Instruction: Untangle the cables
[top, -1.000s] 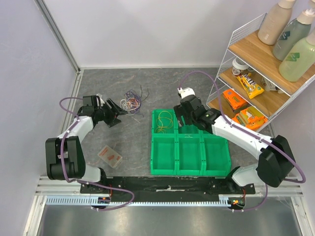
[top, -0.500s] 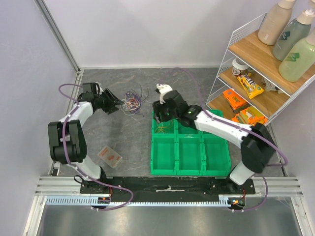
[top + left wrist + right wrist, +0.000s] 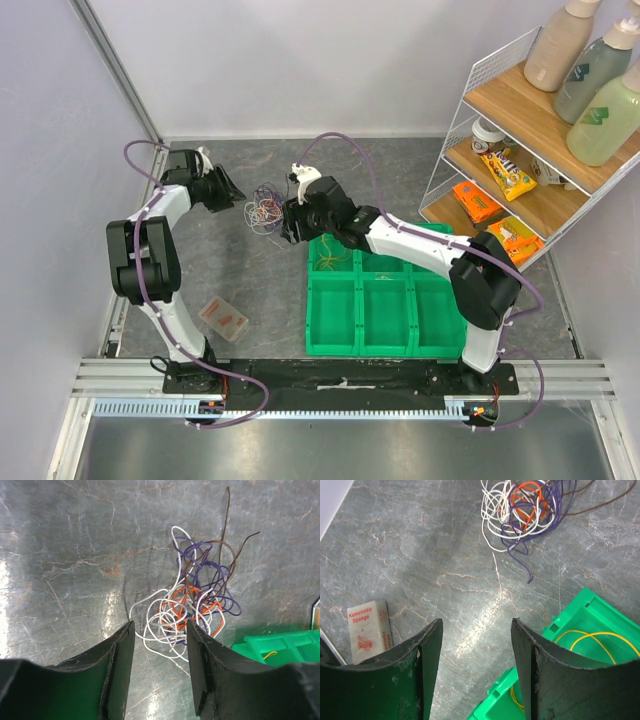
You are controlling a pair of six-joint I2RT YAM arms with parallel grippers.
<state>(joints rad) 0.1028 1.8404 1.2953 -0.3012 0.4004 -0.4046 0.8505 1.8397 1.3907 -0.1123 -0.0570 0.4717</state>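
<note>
Table [image 3: 260, 290]: a grey, stone-patterned surface, closed by walls at the left and at the far side. The widest bare part lies on the near side of the bundle and left of the tray, so a wire could be drawn out in that direction.
Wire shelf [image 3: 520, 150]: it stands at the right with bottles and snack packs, well apart from the work.
Green tray [image 3: 385, 315]: it lies on the near-right of the bundle, with its far-left corner near the wires. Probably it is put there so that each freed wire has a short way to a compartment. Its raised rim is an edge the right arm must stay above.
Left gripper [image 3: 160, 627]: it points at the bundle from the left, jaws spread and nothing between them. White loops lie just beyond its fingertips.
Right gripper [image 3: 476, 622]: it hovers over bare table between the bundle and the tray corner, jaws spread and empty. It faces the left one, probably so that the two can pull in opposite directions.
Cables [image 3: 266, 210]: one knot of white, orange, purple and dark wire lies on the table between both grippers. Neither gripper touches it, and thin dark ends run toward the far wall.
Yellow wire [image 3: 590, 640]: it lies alone in the tray's far-left compartment and seems already sorted.
Sponge pack [image 3: 223, 317]: it lies flat near the left arm's base, well apart from the wires.
</note>
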